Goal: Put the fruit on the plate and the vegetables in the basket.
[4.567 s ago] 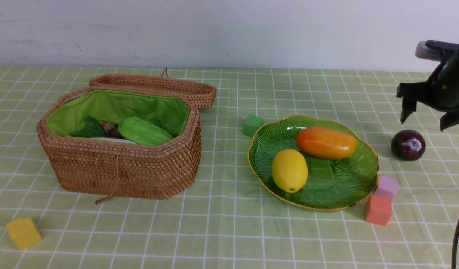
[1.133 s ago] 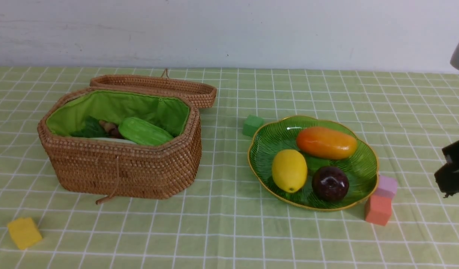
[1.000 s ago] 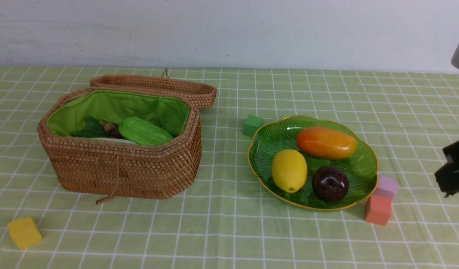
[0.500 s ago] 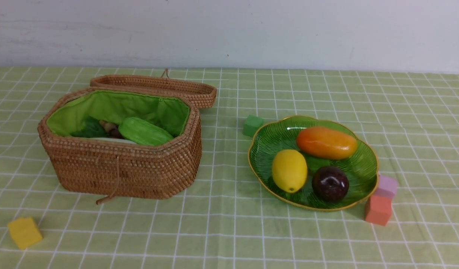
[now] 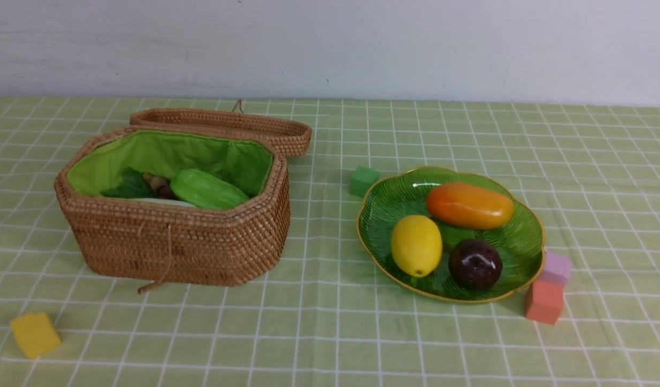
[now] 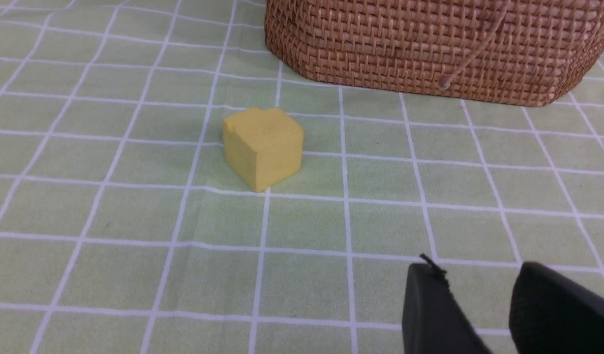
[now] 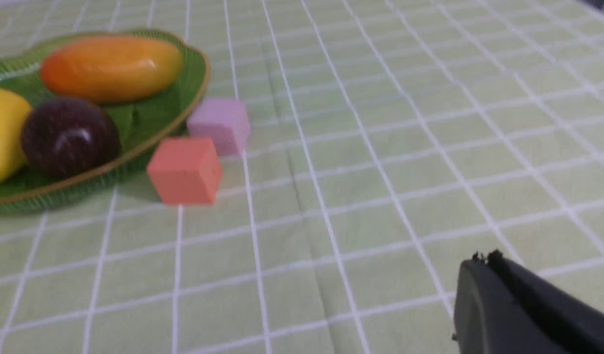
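Front view: neither arm appears; earlier the right arm showed at the right edge and has since drawn clear.
Change: the dark purple ball (image 5: 475,264), earlier alone on the surface (image 5: 330,333), now lies on the plate (image 5: 378,207) beside the lemon (image 5: 416,245) and mango (image 5: 470,205).
Meaning: all three fruits are plated, and no vegetable shows outside the basket (image 5: 174,244); the task looks complete.
Basket contents: ridged green gourd (image 5: 207,189) and dark leaves (image 5: 128,184) above the green lining; the rest is hidden.
Left claw (image 6: 479,314): tips slightly apart, empty, low over the surface near the yellow cube (image 6: 262,146).
Right claw (image 7: 523,305): pressed together, empty.
Materials: woven wicker, ribbed translucent green glass with gold rim, glossy fruit, matte foam cubes, checked cloth.
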You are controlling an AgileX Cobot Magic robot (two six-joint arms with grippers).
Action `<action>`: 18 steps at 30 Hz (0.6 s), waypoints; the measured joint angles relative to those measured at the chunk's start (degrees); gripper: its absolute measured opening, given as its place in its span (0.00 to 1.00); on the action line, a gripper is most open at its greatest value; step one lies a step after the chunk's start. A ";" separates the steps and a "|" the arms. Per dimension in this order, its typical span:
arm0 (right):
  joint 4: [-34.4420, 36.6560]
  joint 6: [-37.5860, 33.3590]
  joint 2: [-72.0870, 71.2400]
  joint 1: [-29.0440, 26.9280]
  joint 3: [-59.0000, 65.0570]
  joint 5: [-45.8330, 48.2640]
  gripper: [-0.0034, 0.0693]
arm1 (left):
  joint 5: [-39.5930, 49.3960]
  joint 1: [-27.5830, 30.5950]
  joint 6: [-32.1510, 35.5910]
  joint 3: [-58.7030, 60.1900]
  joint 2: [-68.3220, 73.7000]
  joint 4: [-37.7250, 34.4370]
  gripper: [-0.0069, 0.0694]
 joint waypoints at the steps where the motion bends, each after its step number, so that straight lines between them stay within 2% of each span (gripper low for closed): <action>1: -0.08 0.29 0.00 0.00 0.23 -0.93 0.04 | 0.00 0.00 0.00 0.00 0.00 0.00 0.40; 14: 0.64 0.56 -0.05 0.00 0.62 -2.85 0.05 | 0.00 0.00 0.00 0.00 0.00 0.00 0.40; 18: 1.47 -4.99 -0.05 0.00 0.62 -2.86 0.06 | 0.00 0.00 0.00 0.00 0.00 0.00 0.40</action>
